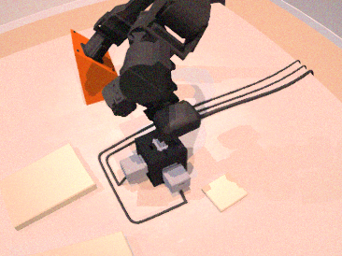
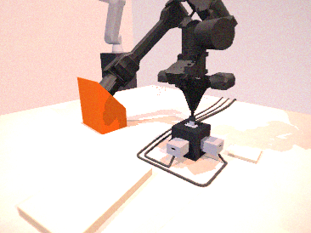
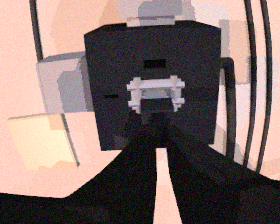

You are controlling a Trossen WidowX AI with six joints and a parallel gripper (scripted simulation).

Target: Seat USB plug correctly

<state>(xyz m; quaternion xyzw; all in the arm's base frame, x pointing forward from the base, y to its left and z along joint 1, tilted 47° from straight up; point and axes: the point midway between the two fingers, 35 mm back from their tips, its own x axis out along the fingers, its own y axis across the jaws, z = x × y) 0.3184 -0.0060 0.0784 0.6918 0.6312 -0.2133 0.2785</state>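
Observation:
The black power cube [image 1: 170, 163] [image 2: 195, 148] [image 3: 200, 60] stands upright on the table. On its top is the pale socket frame [image 3: 156, 83]. The small light-grey USB plug [image 1: 160, 144] [image 2: 192, 122] [image 3: 155, 94] is at this frame, mostly hidden in the wrist view by the dark fingertips. My gripper [image 2: 192, 114] [image 3: 160, 136] points straight down over the cube and is shut on the plug, its tips right at the socket. How deep the plug sits and which way round it is cannot be made out.
Two pale grey blocks [image 1: 134, 168] [image 1: 177, 178] sit at the cube's sides, with dark cables [image 1: 159, 215] looping around it. A small cream tile [image 1: 225, 193] [image 2: 245, 154] lies nearby. A larger cream slab [image 1: 49, 184] and an orange angled block [image 1: 86, 81] [image 2: 99, 110] stand farther off.

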